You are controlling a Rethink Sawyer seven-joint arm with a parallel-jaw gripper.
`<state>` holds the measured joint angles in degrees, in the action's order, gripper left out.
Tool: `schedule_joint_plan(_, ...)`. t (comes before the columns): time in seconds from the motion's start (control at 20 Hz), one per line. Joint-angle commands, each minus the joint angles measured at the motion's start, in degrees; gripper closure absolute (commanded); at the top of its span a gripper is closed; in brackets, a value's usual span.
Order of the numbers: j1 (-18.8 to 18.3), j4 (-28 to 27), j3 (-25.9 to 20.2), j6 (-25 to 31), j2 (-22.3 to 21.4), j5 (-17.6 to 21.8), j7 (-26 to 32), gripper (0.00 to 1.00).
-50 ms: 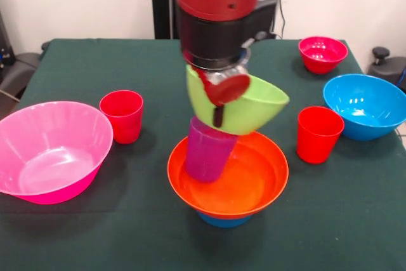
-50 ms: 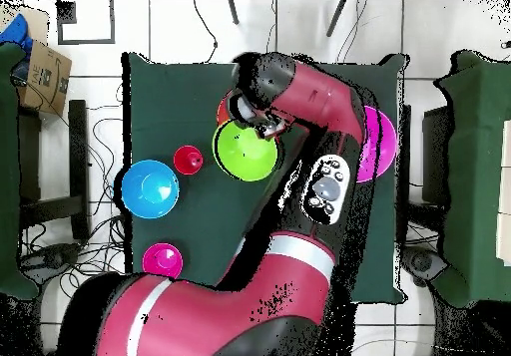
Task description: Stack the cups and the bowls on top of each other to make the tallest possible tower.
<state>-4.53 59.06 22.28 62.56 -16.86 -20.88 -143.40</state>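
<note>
Nearest you, the tower stands on a small blue bowl [image 1: 222, 220] that peeks out under the much wider orange bowl [image 1: 228, 179]. That narrow footing is your first worry: any sideways push on the orange rim could rock the whole pile.

Inside the orange bowl stands the purple cup [image 1: 208, 150], set toward one side and leaning a little, so it is already a poor seat for whatever comes next.

Right above it, the gripper [image 1: 219, 93] is open at the rim of the lime green bowl [image 1: 244, 107], which is tilted with its underside on or just over the cup's mouth; you cannot tell whether they touch. Let go like this, the bowl may slide off the cup, or tip the cup over inside the orange bowl.

Further out, the large pink bowl [image 1: 51, 150], two red cups [image 1: 122, 115] [image 1: 319, 133] and the large blue bowl [image 1: 366, 106] stand apart from the pile, with the small magenta bowl [image 1: 323, 53] farthest back, so a falling piece should miss them
</note>
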Motion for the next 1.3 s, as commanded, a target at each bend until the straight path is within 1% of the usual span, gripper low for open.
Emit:
schedule_joint_plan(0.05, -2.5, 7.0, -9.8, 0.6, -1.7, 6.9, 17.6, 0.0)
schedule_joint_plan(0.5, -3.2, 8.1, -12.8, -1.3, -2.2, 9.4, 14.1, 0.0)
schedule_joint_plan(0.7, -2.8, 7.9, -13.0, -2.5, -1.9, 10.6, 11.9, 0.0)
schedule_joint_plan(0.85, -2.7, 8.0, -13.4, -3.0, -2.0, 11.6, 11.3, 0.0)
schedule_joint_plan(0.9, -2.9, 8.1, -14.0, -3.3, -2.2, 12.2, 10.8, 1.0)
schedule_joint_plan(1.3, -2.9, 8.1, -14.5, -5.2, -2.3, 12.2, 9.0, 1.0)
